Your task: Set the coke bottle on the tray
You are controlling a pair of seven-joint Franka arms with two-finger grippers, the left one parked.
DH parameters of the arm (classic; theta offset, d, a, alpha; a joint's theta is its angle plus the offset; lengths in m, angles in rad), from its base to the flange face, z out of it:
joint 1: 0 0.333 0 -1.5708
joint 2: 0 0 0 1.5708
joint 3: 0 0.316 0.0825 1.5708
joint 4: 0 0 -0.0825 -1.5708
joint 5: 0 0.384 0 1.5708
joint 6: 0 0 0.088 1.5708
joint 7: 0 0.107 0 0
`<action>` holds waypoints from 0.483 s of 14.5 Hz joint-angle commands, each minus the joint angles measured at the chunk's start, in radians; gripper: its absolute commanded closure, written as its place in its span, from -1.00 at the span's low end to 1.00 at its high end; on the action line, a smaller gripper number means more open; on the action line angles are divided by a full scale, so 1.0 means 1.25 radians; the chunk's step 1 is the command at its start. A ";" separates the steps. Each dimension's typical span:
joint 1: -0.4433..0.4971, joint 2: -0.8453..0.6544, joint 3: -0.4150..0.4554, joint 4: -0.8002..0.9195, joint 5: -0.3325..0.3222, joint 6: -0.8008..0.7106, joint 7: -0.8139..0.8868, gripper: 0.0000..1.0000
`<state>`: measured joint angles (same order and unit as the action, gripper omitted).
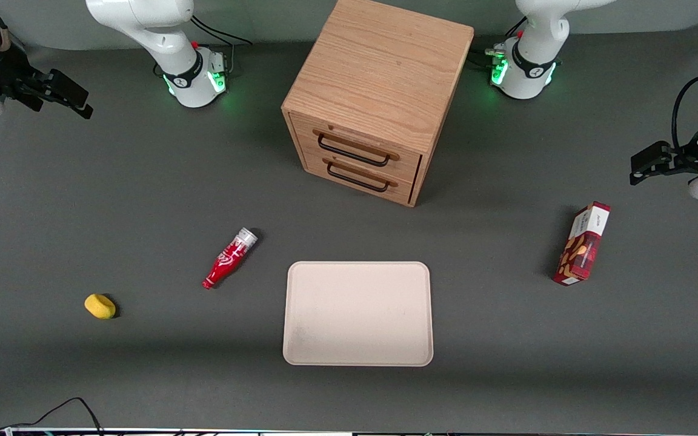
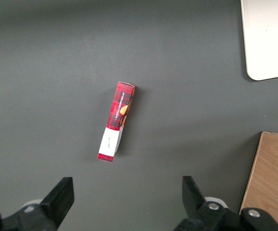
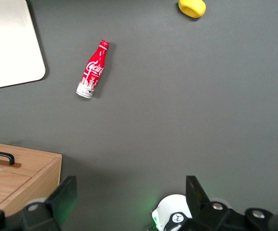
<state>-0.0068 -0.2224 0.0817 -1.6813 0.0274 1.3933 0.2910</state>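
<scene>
Your coke bottle (image 1: pixel 230 258) lies on its side on the table (image 1: pixel 143 194), lower left of centre in the front view, beside the tray (image 1: pixel 358 313) but apart from it. Come down over its middle, across its length. The gripper (image 1: pixel 73 98) hangs high at the upper left, well apart from it, jaws spread and holding nothing.

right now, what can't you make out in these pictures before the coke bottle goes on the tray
- Tool: in the front view it hangs high at the working arm's end of the table, side-on, so its finger gap is unreadable.
- Coke bottle: lying on the table beside the tray; its small print is too small to read.
- Wooden drawer cabinet: drawers shut, contents hidden.
- Red snack box: print too small.
</scene>
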 commanded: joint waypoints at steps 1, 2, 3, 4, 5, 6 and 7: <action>-0.001 0.027 -0.020 0.039 0.023 -0.008 -0.021 -1.00; -0.001 0.028 -0.020 0.042 0.023 -0.014 -0.022 -1.00; -0.001 0.032 -0.020 0.047 0.022 -0.019 -0.031 -1.00; -0.002 0.032 -0.021 0.046 0.022 -0.020 -0.033 -1.00; 0.000 0.032 -0.020 0.045 0.021 -0.027 -0.036 -1.00; 0.002 0.031 -0.019 0.041 0.021 -0.040 -0.036 -1.00; 0.002 0.032 -0.019 0.041 0.022 -0.041 -0.033 -1.00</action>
<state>-0.0060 -0.1958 0.0614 -1.6558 0.0333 1.3705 0.2693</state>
